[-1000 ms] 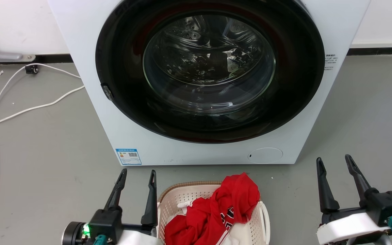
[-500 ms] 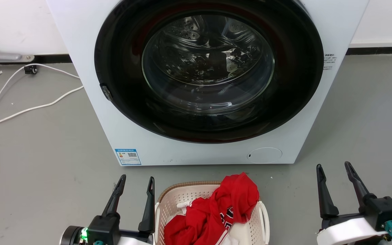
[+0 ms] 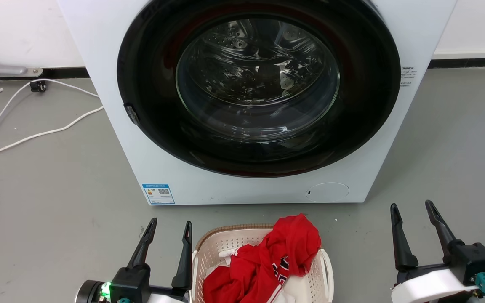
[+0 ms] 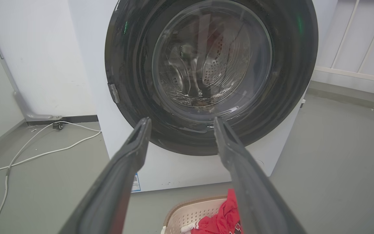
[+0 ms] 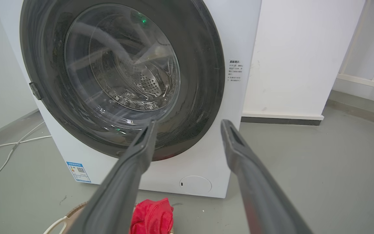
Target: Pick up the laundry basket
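The left gripper [image 3: 171, 221] is held with fingers apart and empty, its inner finger well above the white left handle [image 3: 193, 269] of the laundry basket [image 3: 225, 242]. The right gripper [image 3: 411, 204] is likewise spread and empty, but kept well apart from the right handle [image 3: 330, 269]. The basket is set on the grey floor [image 3: 57, 202] between both, near the washer [image 3: 242, 191]. A red garment [image 3: 286, 248] is heaped over its far right rim. The left arm is judged nearer. Bare floor is seen on the right side's approach.
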